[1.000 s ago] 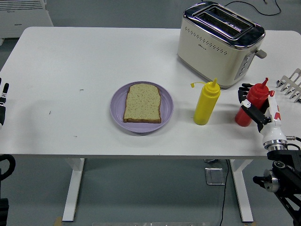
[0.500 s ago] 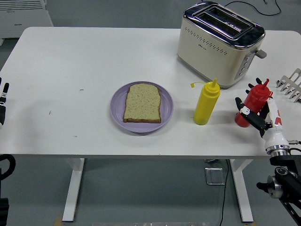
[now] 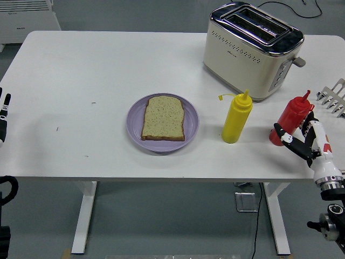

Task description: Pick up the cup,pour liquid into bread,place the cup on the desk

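Observation:
No cup shows; a red squeeze bottle and a yellow squeeze bottle stand at the table's right. A slice of bread lies on a purple plate in the middle. My right hand is just right of and below the red bottle's base, fingers spread, holding nothing; a fingertip is at or very near the bottle. My left hand rests at the picture's left edge with its fingers straight.
A cream and chrome toaster stands behind the bottles at the back right. A white rack pokes in at the right edge. The white table has its near edge just below the plate.
My right hand has let go of the red bottle and drawn back down and to the right. The bottle stays in about the same place. The left hand has not moved.

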### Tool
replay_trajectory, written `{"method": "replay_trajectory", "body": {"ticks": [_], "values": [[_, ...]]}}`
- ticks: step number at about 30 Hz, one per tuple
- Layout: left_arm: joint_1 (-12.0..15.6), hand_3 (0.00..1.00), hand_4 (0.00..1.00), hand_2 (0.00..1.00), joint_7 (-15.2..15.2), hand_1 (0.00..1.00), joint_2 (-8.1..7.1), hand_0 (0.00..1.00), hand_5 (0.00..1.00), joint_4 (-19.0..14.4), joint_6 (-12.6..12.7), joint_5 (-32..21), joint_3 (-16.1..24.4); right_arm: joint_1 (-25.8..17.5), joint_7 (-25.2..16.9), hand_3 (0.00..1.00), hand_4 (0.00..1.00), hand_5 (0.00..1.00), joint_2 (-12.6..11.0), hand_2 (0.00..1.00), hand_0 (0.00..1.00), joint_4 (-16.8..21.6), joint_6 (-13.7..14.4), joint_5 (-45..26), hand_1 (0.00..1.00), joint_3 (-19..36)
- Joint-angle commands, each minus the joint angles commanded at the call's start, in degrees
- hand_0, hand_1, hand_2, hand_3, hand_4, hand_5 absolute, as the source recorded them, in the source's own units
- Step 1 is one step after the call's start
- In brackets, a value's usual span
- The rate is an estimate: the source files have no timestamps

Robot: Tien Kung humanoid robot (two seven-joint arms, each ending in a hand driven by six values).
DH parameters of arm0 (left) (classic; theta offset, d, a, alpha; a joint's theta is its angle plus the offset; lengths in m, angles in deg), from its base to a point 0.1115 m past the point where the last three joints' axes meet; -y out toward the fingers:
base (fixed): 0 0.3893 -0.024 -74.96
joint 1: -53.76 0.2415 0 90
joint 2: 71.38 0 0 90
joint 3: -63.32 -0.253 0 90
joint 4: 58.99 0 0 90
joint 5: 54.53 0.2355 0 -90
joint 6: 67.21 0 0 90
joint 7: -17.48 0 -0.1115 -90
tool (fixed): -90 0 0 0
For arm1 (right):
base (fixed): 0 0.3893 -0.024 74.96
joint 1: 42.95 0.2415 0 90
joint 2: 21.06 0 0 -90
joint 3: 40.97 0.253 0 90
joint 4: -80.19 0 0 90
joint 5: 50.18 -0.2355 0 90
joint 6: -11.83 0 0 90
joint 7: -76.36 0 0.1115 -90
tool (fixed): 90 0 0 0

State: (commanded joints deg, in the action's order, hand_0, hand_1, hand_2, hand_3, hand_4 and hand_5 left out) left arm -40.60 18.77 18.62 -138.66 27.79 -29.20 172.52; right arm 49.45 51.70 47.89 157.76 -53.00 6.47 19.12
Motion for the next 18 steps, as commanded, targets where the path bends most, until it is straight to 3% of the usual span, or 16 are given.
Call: {"method": "replay_trajectory", "body": {"ticks": [6, 12, 18], "values": [[-0.1, 0.651, 0.527, 0.723, 0.0, 0.728, 0.00, 0.778, 0.942, 0.0, 0.0, 0.1, 0.0, -4.4, -0.3, 0.998, 0.833, 0.252, -2.0, 0.965, 0.948, 2.6, 0.4, 0.4, 0.878, 3.9], [-0.3, 0.654, 0.526, 0.724, 0.0, 0.730, 0.00, 0.779, 0.941, -0.1, 0.0, 0.1, -0.2, -10.2, -0.7, 0.998, 0.837, 0.238, -1.6, 0.960, 0.942, 3.1, 1.8, 3.1, 0.877, 9.9], [-0.4, 0.655, 0.527, 0.723, 0.0, 0.730, -0.04, 0.779, 0.943, -0.3, 0.0, 0.1, -0.1, -12.0, -0.6, 0.998, 0.826, 0.217, -0.2, 0.950, 0.928, 3.9, 2.1, 2.3, 0.869, 16.4]]}}
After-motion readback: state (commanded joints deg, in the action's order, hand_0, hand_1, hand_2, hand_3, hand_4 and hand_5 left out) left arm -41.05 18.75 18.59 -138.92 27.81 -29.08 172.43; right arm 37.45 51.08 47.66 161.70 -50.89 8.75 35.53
